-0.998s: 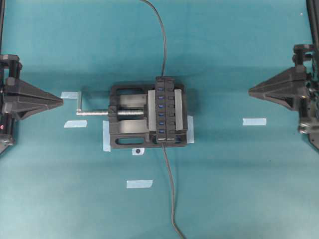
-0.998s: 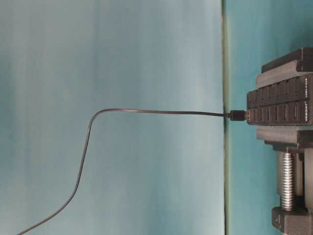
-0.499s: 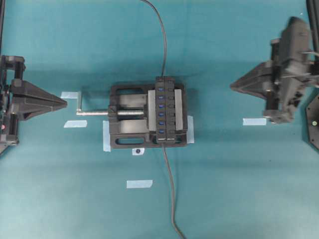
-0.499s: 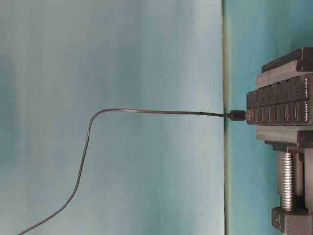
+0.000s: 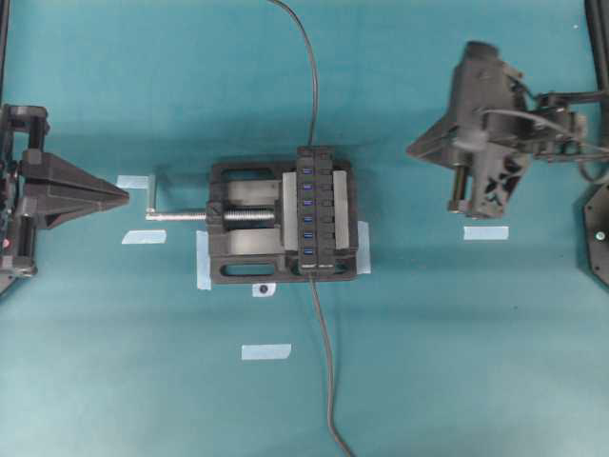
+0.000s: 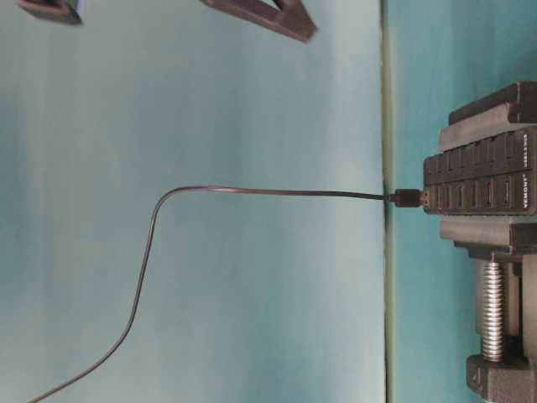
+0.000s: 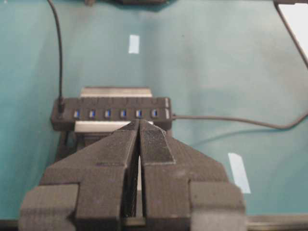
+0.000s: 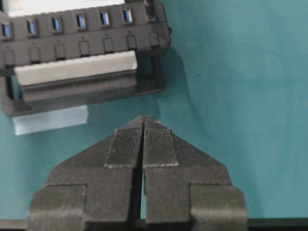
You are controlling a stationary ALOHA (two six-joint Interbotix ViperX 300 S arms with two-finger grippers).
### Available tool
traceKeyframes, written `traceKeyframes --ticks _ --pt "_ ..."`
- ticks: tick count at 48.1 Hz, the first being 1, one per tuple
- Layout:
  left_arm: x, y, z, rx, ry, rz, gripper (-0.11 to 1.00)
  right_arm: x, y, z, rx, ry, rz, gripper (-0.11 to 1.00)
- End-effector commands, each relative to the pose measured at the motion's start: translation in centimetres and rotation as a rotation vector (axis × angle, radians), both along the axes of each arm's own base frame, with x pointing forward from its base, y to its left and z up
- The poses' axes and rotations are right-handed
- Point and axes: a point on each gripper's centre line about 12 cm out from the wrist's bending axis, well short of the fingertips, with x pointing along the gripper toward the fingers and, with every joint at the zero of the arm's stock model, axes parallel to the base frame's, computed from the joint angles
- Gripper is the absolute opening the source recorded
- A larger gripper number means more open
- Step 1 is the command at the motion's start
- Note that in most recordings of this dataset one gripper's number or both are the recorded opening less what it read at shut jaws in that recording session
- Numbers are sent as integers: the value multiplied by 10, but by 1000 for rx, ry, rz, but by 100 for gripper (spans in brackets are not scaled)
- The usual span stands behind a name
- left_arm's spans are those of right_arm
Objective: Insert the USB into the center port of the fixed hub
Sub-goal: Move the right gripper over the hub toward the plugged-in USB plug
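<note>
Fixed hub (image 5: 317, 211) clamped in vise (image 5: 249, 224) mid-table, blue ports up; center port (image 5: 307, 212) unoccupied. Cables leave both hub ends; USB plug visible at one end. Left gripper (image 7: 139, 126) and right gripper (image 8: 144, 120) both clenched, empty, well apart from hub.

My right gripper (image 5: 415, 150) has swung in from the edge toward the fixed hub (image 5: 318, 211), fingers pressed together, and its tips now show in the table-level view.
</note>
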Motion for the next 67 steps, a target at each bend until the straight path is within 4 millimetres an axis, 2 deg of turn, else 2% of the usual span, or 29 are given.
traceKeyframes --ticks 1,24,40,67 --pt "3 0 9 0 -21 2 0 12 -4 9 -19 -41 6 -1" --pt "2 0 7 0 -18 2 0 53 -16 -12 -41 -7 21 -1" --pt "3 0 6 -1 -11 2 0 77 -22 -17 -44 7 19 -1" --pt "4 0 8 -1 -17 2 0 85 -23 -26 -49 18 31 0"
